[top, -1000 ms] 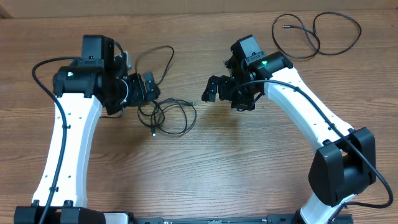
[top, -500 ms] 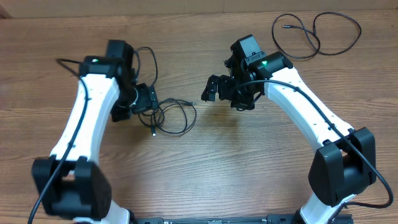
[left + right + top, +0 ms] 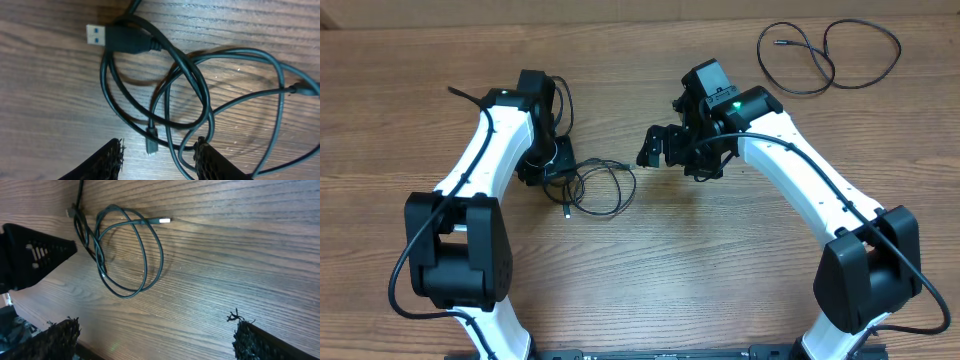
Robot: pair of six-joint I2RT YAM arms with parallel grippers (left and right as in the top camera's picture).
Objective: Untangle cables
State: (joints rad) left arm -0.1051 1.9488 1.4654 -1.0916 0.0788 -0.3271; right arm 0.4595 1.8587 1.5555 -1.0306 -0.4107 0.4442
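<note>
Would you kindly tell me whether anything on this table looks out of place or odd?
The black cables mid-table lie tangled in overlapping loops, a USB plug poking out; another cable sprawls alone in the far right corner. Nothing looks damaged.

left wrist | we see the cables (image 3: 152,45) looped and overlapping on the wooden table (image 3: 45,100) | USB plug (image 3: 117,37) upper left | left gripper (image 3: 160,159) fingers apart, straddling a small plug (image 3: 151,145)

I can read nothing in any of my 3 views: no text, label, brand, number or sign on the cables (image 3: 127,39), on the wooden table (image 3: 720,270), or on my own arms and claws.
</note>
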